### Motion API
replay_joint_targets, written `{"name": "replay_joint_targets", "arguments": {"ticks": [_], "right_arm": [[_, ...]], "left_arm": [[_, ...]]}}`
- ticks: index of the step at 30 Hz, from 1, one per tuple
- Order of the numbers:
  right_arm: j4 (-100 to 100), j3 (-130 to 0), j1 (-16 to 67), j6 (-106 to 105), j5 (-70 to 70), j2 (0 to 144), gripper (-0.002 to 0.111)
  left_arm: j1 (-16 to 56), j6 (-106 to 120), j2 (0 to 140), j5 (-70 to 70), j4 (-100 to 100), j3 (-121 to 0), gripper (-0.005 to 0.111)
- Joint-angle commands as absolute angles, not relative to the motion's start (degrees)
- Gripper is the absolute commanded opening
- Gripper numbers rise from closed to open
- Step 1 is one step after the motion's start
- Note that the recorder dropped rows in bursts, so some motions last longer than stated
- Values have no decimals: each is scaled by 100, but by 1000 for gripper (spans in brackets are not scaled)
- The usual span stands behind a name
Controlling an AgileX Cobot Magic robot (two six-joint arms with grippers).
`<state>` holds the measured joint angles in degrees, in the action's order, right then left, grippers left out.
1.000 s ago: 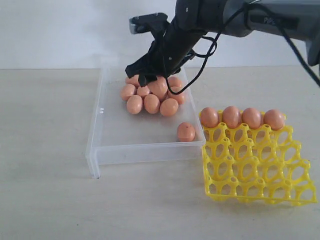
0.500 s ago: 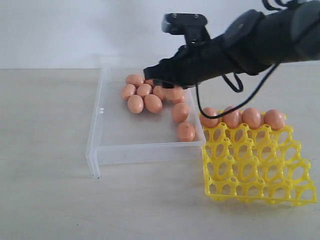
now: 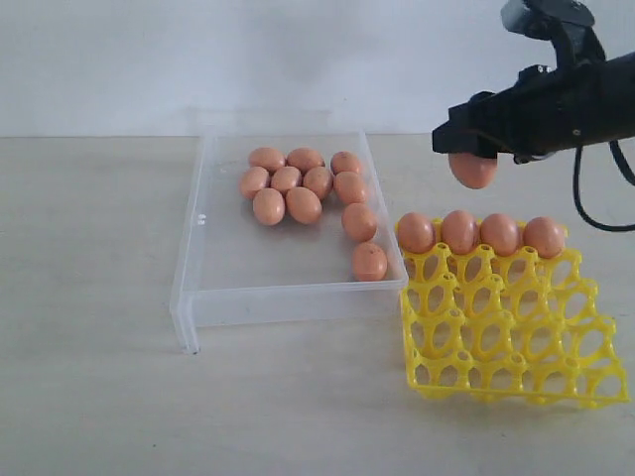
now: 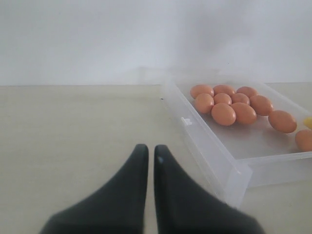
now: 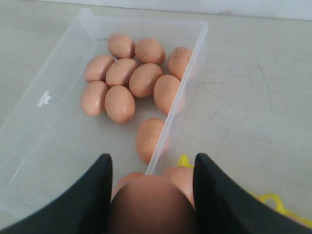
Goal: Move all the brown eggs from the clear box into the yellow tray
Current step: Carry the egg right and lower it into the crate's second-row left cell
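1. Since a second ago, the right gripper (image 3: 472,157) is swung from the clear box (image 3: 198,288) toward the yellow tray (image 3: 516,382), jaws clamped on one brown egg (image 3: 473,172).
2. Four eggs (image 3: 459,231) are seated in the tray; about eleven are left in the box.
3. The left gripper (image 4: 150,157) is seen with jaws together.

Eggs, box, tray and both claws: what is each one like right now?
right gripper: shut on the held egg.
held egg: up in the air, near the tray.
left gripper: shut, empty.
boxed eggs: eleven, lying loose.
clear box: open, no lid.
yellow tray: back row holds four eggs; other cells empty.
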<state>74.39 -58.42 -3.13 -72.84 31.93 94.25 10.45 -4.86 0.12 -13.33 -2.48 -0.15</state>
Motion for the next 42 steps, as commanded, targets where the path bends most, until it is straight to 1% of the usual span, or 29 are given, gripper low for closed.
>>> {"name": "replay_joint_targets", "arguments": {"ticks": [1,3,6,9,13,20,25,30,34,37,42], "right_arm": [[9270,-5142,-864,-9318,4761,9378,0],[9859,-4784,-1077,-10242,5512,9378,0],[9995,-4389,-1405,-10994,6062,9378,0],[9995,-4301,-1599,-11422,6454,9445,0],[9995,-4431,-1600,-11916,6996,9833,0],[9995,-4969,-1600,-12169,6996,11091,0],[9995,-5149,-1600,-12169,6996,11545,0],[9995,-5162,-1563,-12169,6996,11670,0],[9995,-5359,-1266,-12169,6993,11670,0],[9995,-5626,-988,-12169,6614,11670,0],[9967,-5760,-916,-12169,6317,11670,0]], "left_arm": [[1025,-473,0,-1335,-234,0,4],[1025,-473,0,-1335,-234,0,4],[1025,-473,0,-1335,-234,0,4],[1025,-473,0,-1335,-234,0,4],[1025,-473,0,-1335,-234,0,4],[1025,-473,0,-1335,-234,0,4],[1025,-473,0,-1335,-234,0,4],[1025,-473,0,-1335,-234,0,4],[1025,-473,0,-1326,-234,0,4],[1025,-473,0,-1326,-234,0,4],[1025,-473,0,-1326,-234,0,4]]}}
